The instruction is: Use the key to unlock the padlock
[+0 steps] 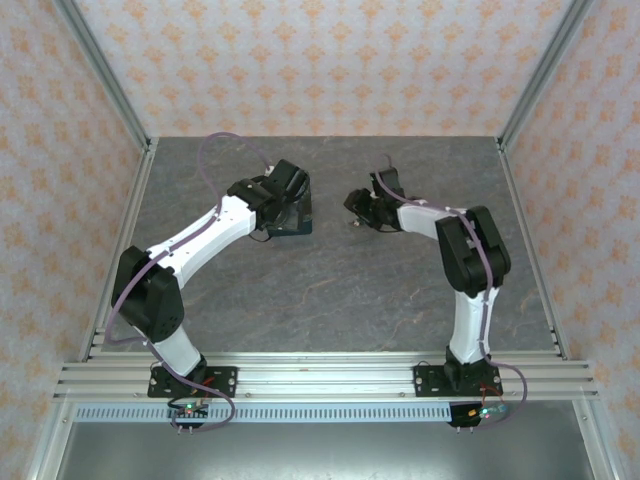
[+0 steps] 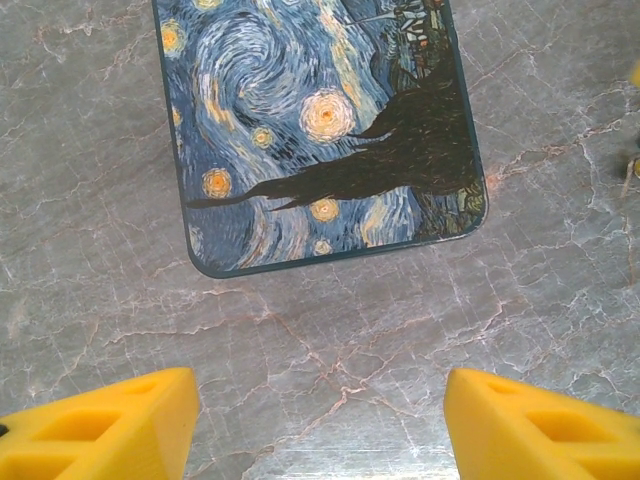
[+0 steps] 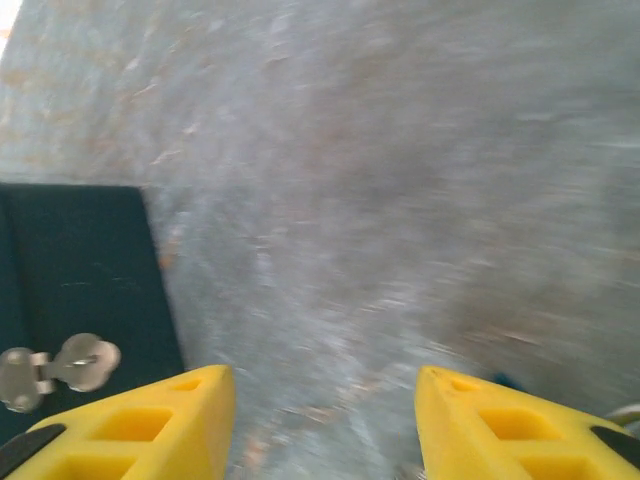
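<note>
Two grippers, both empty; other items listed after.

1. Left gripper (image 2: 320, 405): jaws wide apart, nothing between them. Its yellow fingers (image 2: 110, 425) sit at the lower corners of the left wrist frame, with bare table (image 2: 330, 330) between. It hovers just short of the box's near edge.
2. Box (image 2: 320, 130): starry-night lid, upper centre of the left wrist frame. In the top view it is left of centre, partly under the left gripper. Its dark side fills the left of the right wrist frame, with a silvery hasp (image 3: 60, 365) at lower left.
3. Right gripper (image 3: 322, 395): jaws about half apart, holding nothing. In the top view it sits just right of centre, facing the box across a small gap of table.
4. Padlock: place not certain. A teal speck (image 3: 505, 380) just above the right-hand finger, lower right of the blurred right wrist frame, may be it, but it is too small to tell.
5. Key: too small to tell; neither gripper has it.

Step in hand, as judged: the approach, before any grasp. Nothing is picked up and the lock is not yet engaged.

Next move, as judged: one gripper finds the key and pinches it by its bow, blade free and pointing outward. The other steadies the padlock with the keyhole exposed. Both things are tiny, so the jaws need narrowing and fine alignment before they close. The right wrist view is blurred, so a sharper look is wanted first.
</note>
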